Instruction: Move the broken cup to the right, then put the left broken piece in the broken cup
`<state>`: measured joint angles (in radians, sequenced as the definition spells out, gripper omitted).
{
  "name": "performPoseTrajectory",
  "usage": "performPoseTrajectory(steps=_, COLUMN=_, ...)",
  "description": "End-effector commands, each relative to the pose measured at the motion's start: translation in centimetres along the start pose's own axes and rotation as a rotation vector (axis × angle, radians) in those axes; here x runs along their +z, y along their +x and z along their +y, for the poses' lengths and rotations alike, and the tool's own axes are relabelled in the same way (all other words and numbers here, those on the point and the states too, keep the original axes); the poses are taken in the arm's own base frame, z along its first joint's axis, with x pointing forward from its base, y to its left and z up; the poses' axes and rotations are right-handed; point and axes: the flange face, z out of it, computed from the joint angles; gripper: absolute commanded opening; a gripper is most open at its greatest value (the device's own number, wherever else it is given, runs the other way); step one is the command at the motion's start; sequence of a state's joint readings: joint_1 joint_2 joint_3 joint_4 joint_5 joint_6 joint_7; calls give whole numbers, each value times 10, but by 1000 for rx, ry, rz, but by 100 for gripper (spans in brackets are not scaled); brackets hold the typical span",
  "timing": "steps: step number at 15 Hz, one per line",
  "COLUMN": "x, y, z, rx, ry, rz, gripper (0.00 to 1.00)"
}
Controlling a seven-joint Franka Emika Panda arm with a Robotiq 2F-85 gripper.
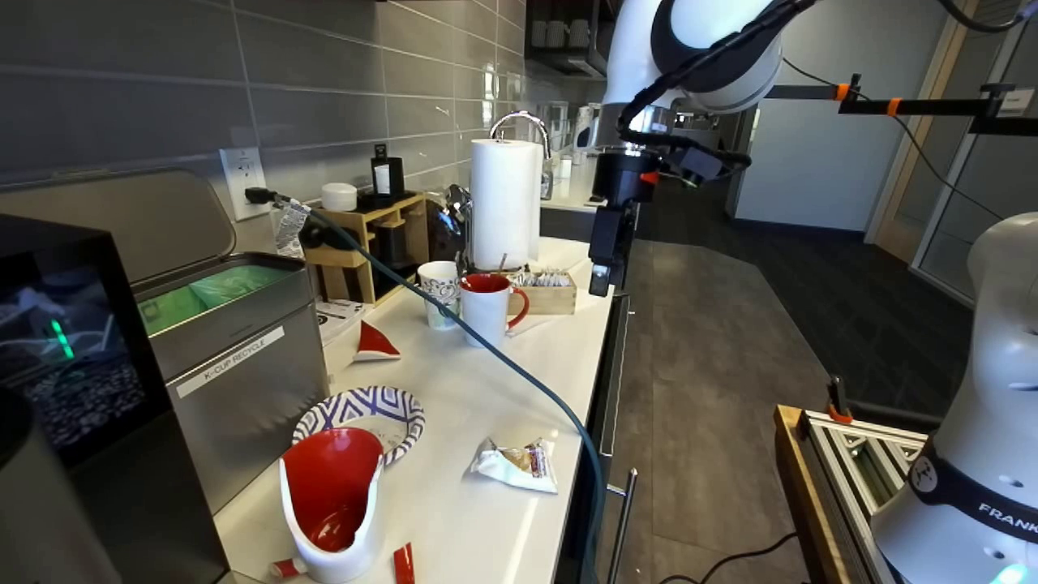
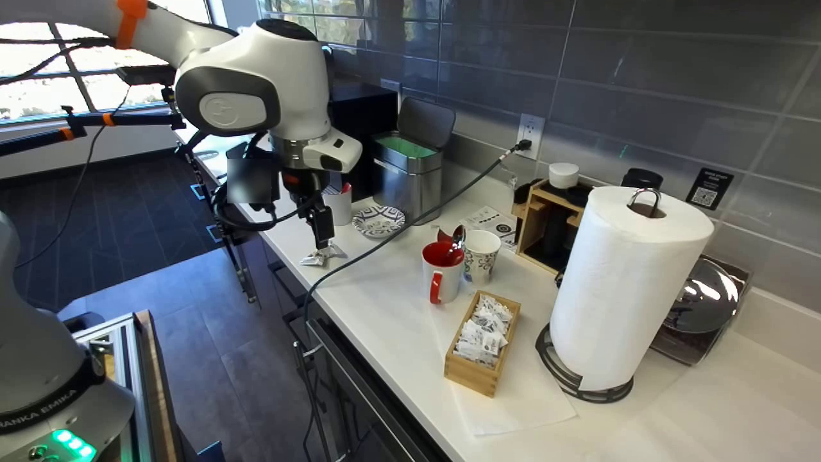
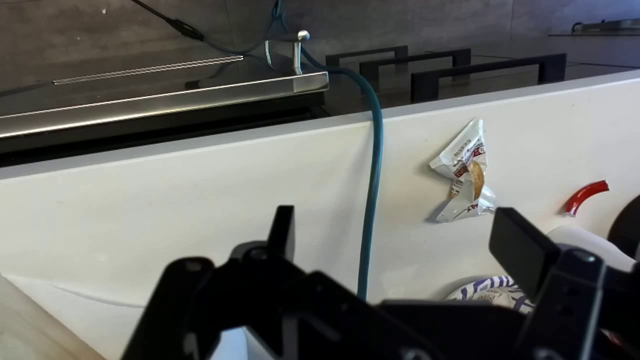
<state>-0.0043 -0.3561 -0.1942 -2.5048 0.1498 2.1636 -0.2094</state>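
The broken cup [image 1: 333, 495], glossy red inside with a broken whitish rim, stands upright at the near end in an exterior view. It is partly hidden behind the arm in an exterior view [image 2: 340, 206]. A red triangular broken piece [image 1: 375, 344] lies beyond the plate. Two small red pieces lie by the cup: one right of it [image 1: 404, 563], one left [image 1: 285, 568]. A curved red piece [image 3: 586, 196] shows in the wrist view beside the cup's white side [image 3: 590, 242]. My gripper [image 3: 392, 220] is open and empty, above the counter, apart from cup and pieces; it shows in both exterior views [image 1: 602, 280] [image 2: 323, 239].
A blue cable [image 1: 519, 369] crosses the counter below my gripper. A patterned plate [image 1: 405, 405] lies behind the broken cup. A torn packet [image 1: 516, 465] lies near the counter edge. A white mug [image 1: 486, 312], paper cup [image 1: 439, 284], packet box [image 2: 474, 372] and paper towel roll [image 2: 625, 289] stand farther along.
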Motion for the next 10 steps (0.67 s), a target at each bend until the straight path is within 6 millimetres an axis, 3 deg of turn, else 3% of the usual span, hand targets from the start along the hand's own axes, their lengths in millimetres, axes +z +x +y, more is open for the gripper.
performPoseTrajectory(steps=1, x=6, y=6, z=-36, rx=-29, ry=-41, rz=13, gripper=100)
performPoseTrajectory(steps=7, x=29, y=28, z=-168, rx=6, ry=-136, rz=121, gripper=100)
performPoseTrajectory(steps=10, x=33, y=45, z=-217, rx=16, ry=-132, rz=198, gripper=100)
